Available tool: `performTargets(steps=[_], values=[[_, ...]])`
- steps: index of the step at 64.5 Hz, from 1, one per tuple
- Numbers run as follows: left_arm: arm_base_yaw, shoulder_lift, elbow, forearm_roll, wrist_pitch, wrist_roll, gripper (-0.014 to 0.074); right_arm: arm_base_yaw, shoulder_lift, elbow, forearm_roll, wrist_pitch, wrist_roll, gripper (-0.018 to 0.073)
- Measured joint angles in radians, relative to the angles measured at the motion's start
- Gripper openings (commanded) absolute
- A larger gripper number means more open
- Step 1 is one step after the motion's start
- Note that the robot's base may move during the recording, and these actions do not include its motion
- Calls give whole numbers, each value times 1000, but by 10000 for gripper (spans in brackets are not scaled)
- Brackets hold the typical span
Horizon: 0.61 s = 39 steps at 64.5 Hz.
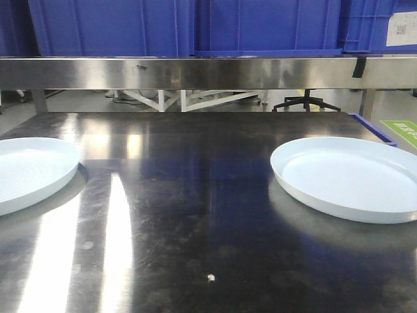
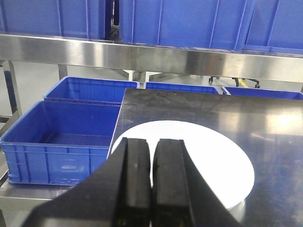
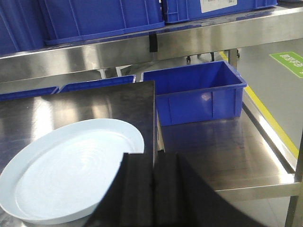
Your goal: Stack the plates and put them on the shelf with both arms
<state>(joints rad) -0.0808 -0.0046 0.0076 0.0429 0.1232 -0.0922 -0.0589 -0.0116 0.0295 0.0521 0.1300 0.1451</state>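
Dark, reflective steel forms the worktop (image 1: 195, 215), streaked with glare from overhead lights. Two pale bluish-white plates lie flat on it, well apart and not yet stacked: the left plate (image 1: 29, 169) sits at the left edge of the front view, partly cut off by the frame, and the right plate (image 1: 348, 179) sits near the right edge. Behind them runs the long brushed-steel rail of the shelf (image 1: 195, 72), which bears a row of big blue crates (image 1: 117, 26).

From the left wrist camera, the left gripper (image 2: 152, 158) hangs above the near rim of the left plate, its black jaws pressed together with nothing between them. Open blue bins (image 2: 61, 137) stand just beyond the worktop's left edge.

From the right wrist camera, the right gripper (image 3: 155, 175) hangs by the near right rim of the right plate, its jaws likewise together and empty. That plate lies close to the worktop's right edge, faint rings showing on its face. Beyond the edge, a blue bin (image 3: 199, 94) rests on a lower steel ledge (image 3: 222, 151).
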Motion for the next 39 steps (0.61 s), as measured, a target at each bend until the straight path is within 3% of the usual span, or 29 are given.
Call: performTargets(steps=[39], values=[[0, 0, 0, 0, 0, 0, 87, 0, 0, 0, 0, 0, 0, 48]])
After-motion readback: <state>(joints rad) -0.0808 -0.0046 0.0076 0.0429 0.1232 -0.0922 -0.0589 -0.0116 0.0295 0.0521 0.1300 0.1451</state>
